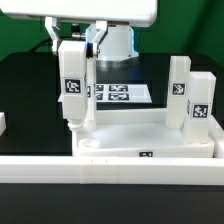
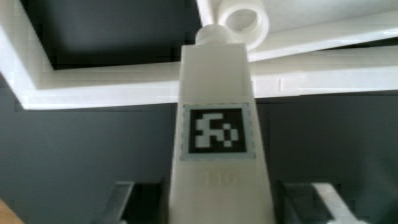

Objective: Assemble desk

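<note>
Gripper (image 1: 78, 50) clenched on a desk leg (image 1: 77, 95), holding it upright by its upper end. Wrist view confirms: leg (image 2: 219, 120) runs straight out between the fingers (image 2: 125, 200), tag facing the camera.

Landmark = tabletop (image 1: 150, 140), lying on the black table (image 1: 25, 90), rim up, at the front of the exterior view.

- Held leg: lower tip hangs just above the tabletop's corner on the exterior view's left. In the wrist view the tip is a little left of a round corner socket (image 2: 237, 18); it's not seated yet.
- Two more legs (image 1: 179, 92), (image 1: 201, 100) stand upright at the tabletop's edge on the exterior view's right, side by side, tags visible.
- Marker board (image 1: 120, 94) lies flat behind the tabletop, between held leg and standing pair.
- White border bar (image 1: 60, 165) runs just in front of the tabletop.
</note>
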Controlling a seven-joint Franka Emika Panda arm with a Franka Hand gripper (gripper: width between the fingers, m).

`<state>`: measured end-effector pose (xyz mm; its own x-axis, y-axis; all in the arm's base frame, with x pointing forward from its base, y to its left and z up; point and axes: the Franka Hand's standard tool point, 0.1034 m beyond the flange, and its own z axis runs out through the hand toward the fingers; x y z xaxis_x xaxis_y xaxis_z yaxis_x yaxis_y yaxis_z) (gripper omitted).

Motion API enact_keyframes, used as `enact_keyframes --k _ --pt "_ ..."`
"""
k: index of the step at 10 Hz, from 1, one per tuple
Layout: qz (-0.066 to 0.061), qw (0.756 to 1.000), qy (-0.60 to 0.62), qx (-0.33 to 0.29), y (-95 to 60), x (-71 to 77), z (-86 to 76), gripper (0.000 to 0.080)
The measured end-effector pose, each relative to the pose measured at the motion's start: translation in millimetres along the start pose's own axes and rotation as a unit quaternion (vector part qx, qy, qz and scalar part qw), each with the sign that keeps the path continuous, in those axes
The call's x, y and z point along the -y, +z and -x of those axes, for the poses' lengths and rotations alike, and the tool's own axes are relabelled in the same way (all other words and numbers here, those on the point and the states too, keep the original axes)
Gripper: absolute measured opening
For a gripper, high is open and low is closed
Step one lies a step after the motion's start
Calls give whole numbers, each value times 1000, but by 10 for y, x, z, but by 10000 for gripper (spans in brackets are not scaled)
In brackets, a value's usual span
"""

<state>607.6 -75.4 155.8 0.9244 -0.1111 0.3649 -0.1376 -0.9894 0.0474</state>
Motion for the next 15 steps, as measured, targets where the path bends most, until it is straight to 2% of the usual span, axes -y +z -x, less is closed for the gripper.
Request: enact_keyframes --k 2,6,11,15 --pt "0 1000 -11 -1 65 149 -28 287" --pt "6 1000 -15 5 179 135 43 287" --pt "7 1000 -19 3 200 178 33 287" --pt "7 1000 -23 8 259 212 86 287"
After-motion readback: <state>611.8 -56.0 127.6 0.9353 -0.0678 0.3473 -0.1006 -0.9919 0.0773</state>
